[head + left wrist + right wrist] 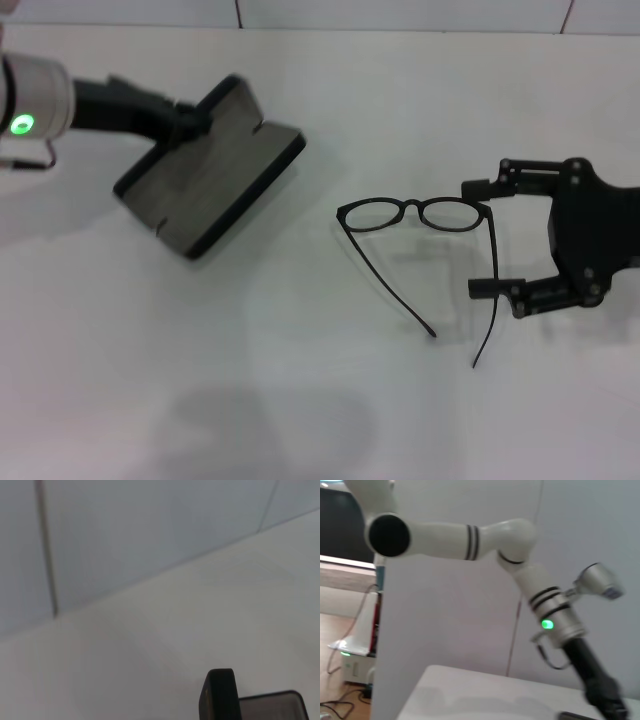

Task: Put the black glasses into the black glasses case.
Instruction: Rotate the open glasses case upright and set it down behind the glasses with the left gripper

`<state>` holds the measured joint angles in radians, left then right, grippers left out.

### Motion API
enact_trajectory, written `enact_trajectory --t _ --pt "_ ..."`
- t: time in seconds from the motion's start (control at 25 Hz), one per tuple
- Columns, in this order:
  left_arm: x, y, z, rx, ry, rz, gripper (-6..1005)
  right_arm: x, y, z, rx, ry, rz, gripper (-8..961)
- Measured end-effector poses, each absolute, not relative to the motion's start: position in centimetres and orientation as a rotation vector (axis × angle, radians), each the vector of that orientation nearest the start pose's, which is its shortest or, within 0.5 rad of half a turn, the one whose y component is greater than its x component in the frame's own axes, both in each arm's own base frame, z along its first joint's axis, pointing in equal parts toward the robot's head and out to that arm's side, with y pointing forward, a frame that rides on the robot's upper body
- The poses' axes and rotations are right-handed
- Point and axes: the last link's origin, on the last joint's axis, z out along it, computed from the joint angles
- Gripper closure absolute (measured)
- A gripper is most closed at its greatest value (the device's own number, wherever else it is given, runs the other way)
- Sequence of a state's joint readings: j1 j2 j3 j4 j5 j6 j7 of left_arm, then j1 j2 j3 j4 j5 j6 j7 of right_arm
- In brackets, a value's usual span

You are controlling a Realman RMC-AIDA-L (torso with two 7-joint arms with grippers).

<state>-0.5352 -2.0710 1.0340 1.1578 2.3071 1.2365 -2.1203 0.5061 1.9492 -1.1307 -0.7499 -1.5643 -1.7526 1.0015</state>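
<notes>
The black glasses [415, 213] lie unfolded on the white surface [300, 380], thin frame with two oval clear lenses, both slender temple arms spread and pointing toward the robot. Well apart to their left, the black glasses case [210, 165] is held up open and tilted, its grey lining facing up.

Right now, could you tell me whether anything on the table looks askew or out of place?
Nothing looks damaged. The black glasses case is open and skewed, held up over the table by the left gripper. The black glasses lie unfolded outside it, beside the open right gripper.
</notes>
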Motion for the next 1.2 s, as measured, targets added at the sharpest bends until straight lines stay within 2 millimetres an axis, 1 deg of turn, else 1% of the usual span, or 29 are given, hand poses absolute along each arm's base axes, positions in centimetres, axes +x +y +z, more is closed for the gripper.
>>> enact_trajectory --t 0.08,0.12,0.24,0.36,0.4,0.44,0.56,0.64,0.76,1.04,1.2 --pt "-21.3 40.3 3.9 -2.483 -0.709 -0.108 794 20.8 31.3 2.4 -2.884 -0.330 0.895 143" --pt "-20.4 41.0 3.5 -2.505 -0.624 -0.097 800 20.8 31.0 2.1 -2.888 -0.337 0.900 143" --pt "-18.8 42.6 1.8 -2.547 -0.414 -0.047 800 21.1 30.1 0.9 -2.895 -0.368 0.901 143" --pt "-17.4 43.9 -0.1 -2.593 -0.253 0.008 800 21.4 29.5 0.3 -2.890 -0.386 0.908 143" --pt "-17.0 44.0 -0.6 -2.614 -0.206 0.027 801 21.5 29.3 0.2 -2.889 -0.386 0.910 143" --pt "-16.1 44.0 -1.5 -2.652 -0.106 0.063 801 21.7 29.1 0.2 -2.887 -0.379 0.910 143" --pt "-14.4 43.4 -3.6 -2.713 0.104 0.152 801 22.4 28.6 0.3 -2.873 -0.351 0.914 143" --pt "-13.6 43.0 -4.6 -2.738 0.195 0.195 801 22.7 28.4 0.3 -2.868 -0.339 0.916 143" --pt "-12.9 42.4 -5.8 -2.772 0.287 0.249 801 22.9 28.2 0.1 -2.868 -0.329 0.924 143" --pt "-13.0 41.3 -7.0 -2.817 0.326 0.302 802 22.9 28.2 0.0 -2.870 -0.326 0.932 143" --pt "-12.9 40.8 -7.0 -2.834 0.317 0.346 801 22.7 28.3 0.0 -2.873 -0.325 0.935 143"
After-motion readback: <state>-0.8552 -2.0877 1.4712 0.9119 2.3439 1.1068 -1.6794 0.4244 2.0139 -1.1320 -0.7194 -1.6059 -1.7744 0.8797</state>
